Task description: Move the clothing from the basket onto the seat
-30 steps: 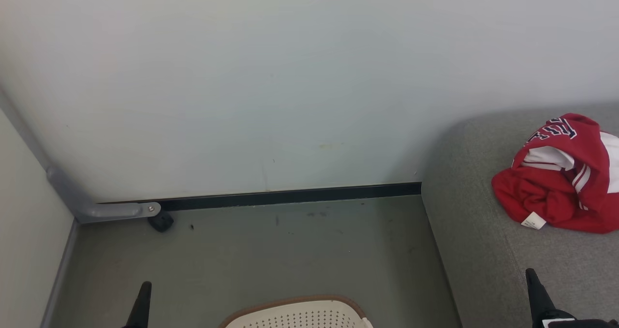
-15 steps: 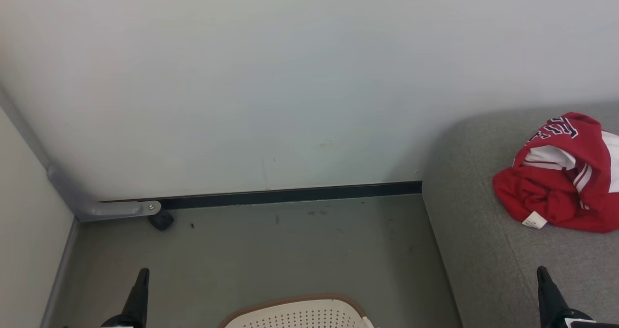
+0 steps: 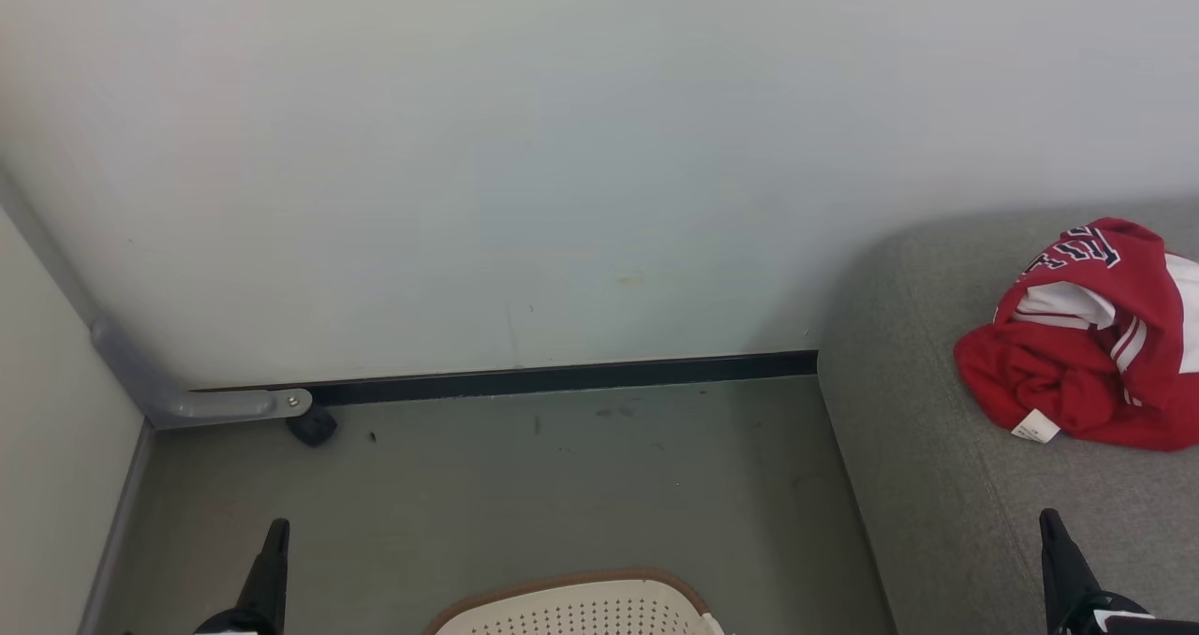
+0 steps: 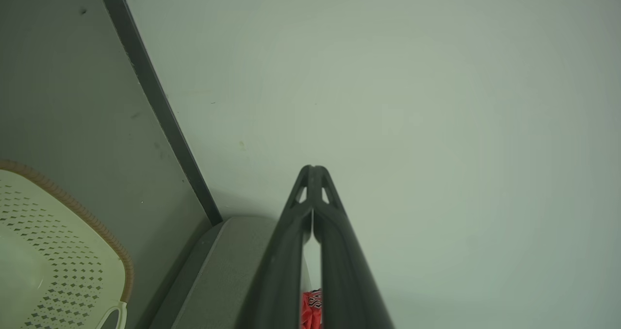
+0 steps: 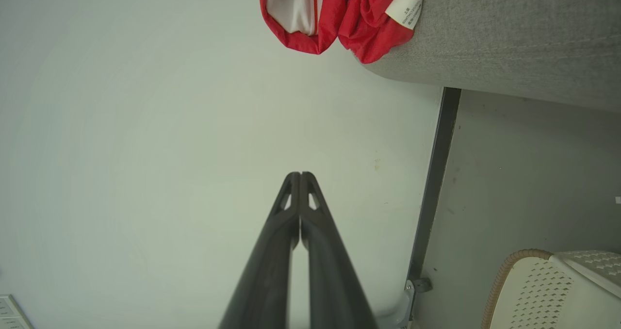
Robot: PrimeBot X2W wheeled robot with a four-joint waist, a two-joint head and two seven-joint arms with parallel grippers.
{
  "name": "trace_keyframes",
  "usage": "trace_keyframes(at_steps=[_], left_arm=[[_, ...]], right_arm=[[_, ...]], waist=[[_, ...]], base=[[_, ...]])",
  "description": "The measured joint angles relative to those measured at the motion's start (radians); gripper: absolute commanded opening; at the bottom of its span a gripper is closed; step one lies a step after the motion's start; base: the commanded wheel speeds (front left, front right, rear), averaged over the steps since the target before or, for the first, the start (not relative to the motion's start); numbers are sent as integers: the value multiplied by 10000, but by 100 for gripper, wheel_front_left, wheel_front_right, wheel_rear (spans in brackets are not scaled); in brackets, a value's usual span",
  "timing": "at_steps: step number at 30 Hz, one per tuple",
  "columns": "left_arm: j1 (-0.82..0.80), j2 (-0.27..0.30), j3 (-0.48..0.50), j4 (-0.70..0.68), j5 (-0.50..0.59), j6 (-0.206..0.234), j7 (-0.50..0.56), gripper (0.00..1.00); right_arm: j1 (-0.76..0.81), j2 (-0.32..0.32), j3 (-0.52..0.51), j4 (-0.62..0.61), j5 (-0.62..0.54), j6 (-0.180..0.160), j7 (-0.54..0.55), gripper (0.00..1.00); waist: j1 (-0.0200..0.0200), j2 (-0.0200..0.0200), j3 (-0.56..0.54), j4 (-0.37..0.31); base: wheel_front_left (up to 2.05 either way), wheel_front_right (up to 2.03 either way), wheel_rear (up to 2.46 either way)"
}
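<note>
Head view: wall, dark skirting, grey bracket beyond basket; seat right.

We see red clothing with white panels, red-and-white stripes, navy white-edged lettering and a white tag. Our basket is cream, dotted with small holes, its rim brown. The seat is plain grey, the wall pale greenish white, the skirting black, the floor grey-green.
</note>
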Motion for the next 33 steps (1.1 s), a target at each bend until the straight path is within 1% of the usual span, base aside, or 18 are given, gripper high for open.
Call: trace_keyframes(at_steps=[33], left_arm=[[0, -6, -2, 6, 0, -2, 0, 0]], right_arm=[[0, 2, 2, -2, 2, 0, 0, 0]], waist=[[0, 0, 0, 0]], base=[[0, 0, 0]])
